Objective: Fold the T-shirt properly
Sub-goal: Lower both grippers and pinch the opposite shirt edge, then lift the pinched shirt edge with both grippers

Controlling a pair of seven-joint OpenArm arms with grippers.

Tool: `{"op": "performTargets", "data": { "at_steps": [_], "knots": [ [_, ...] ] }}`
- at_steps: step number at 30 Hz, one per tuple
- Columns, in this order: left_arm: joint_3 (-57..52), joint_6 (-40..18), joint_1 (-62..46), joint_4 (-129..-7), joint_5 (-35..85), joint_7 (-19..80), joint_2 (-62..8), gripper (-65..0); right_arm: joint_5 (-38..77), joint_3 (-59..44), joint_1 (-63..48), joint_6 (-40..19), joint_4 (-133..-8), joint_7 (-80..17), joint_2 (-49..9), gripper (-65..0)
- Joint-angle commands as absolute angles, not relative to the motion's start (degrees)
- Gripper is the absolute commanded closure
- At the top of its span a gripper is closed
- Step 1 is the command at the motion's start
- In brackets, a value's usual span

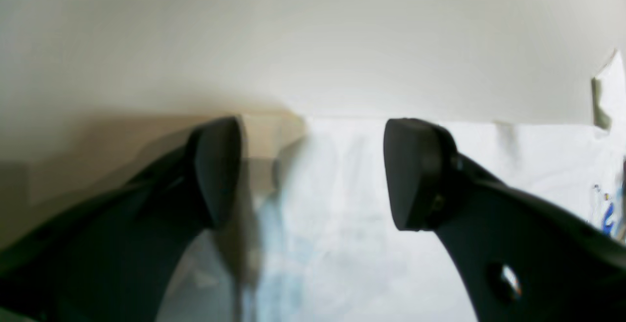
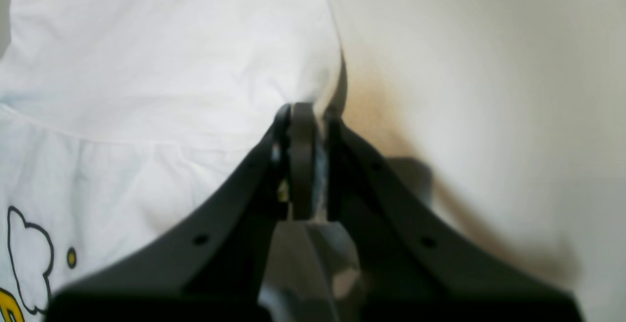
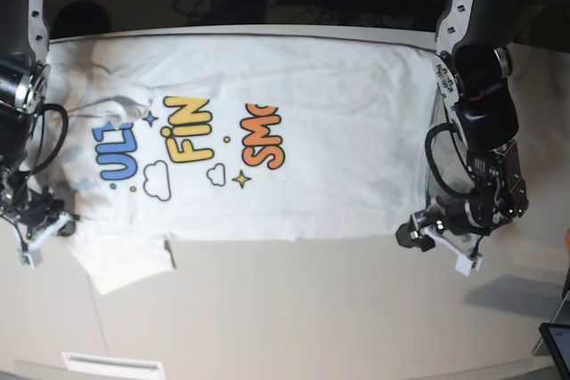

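The T-shirt [image 3: 267, 131] lies spread across the table [image 3: 312, 309], print up, one long edge already turned over. From above, both arms sit at its ends. The right wrist view shows the right gripper [image 2: 308, 131] clenched on a fold of the shirt's white edge. The left wrist view shows the left gripper [image 1: 313, 170] spread wide, empty, over the shirt's corner.
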State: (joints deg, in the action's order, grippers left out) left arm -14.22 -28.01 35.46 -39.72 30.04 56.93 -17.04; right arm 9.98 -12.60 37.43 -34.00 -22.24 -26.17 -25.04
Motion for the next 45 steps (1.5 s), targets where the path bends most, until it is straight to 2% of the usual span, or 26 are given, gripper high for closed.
{"op": "performTargets", "data": {
  "at_steps": [1,15,27,29,30,31,33,34,35,45],
  "knots": [
    [-14.29,-27.38,36.7,-40.57,29.14,57.27,-18.68,-45.0,8.4,-12.44,38.11,-33.89,-22.46,-28.18,-25.54,-0.3],
    [-14.02,-27.38,36.53,-41.45,29.05,57.1,-19.74,-45.0,8.4,-12.44,38.11,-33.89,-22.46,-28.26,-25.54,-0.3],
    [-13.85,-27.38,36.88,-41.36,28.7,57.01,-14.99,-44.7,8.4,-12.44,38.11,-33.89,-22.46,-28.26,-25.63,-0.3],
    [-13.85,-27.38,36.88,-41.27,28.7,57.01,-14.9,-40.1,8.4,-12.44,38.02,-33.89,-22.46,-28.26,-25.8,-0.3],
    [-13.85,-27.38,36.88,-41.27,28.7,57.01,-14.73,-34.8,8.4,-12.44,38.02,-33.89,-22.46,-28.26,-25.8,-0.3],
    [-13.85,-27.38,36.88,-41.27,28.7,57.01,-14.73,-28.6,8.4,-12.44,37.76,-33.89,-22.46,-28.26,-25.8,-0.3],
    [-13.85,-27.38,36.79,-41.27,28.7,57.01,-14.73,-9.7,8.4,-12.44,37.49,-33.89,-22.46,-28.26,-25.8,-0.3],
    [-13.85,-27.38,36.7,-41.27,28.7,56.92,-14.73,-2.9,8.4,-12.44,37.41,-33.89,-22.46,-28.26,-25.8,-0.3],
    [-13.85,-27.38,36.62,-41.27,28.7,56.84,-14.73,0.0,8.4,-12.44,37.41,-33.89,-22.46,-28.26,-25.8,-0.3],
    [-13.76,-27.38,36.35,-45.05,28.7,57.27,-14.9,0.0,8.48,-12.44,37.32,-33.89,-22.9,-23.52,-25.54,-0.1]
  ]
}}
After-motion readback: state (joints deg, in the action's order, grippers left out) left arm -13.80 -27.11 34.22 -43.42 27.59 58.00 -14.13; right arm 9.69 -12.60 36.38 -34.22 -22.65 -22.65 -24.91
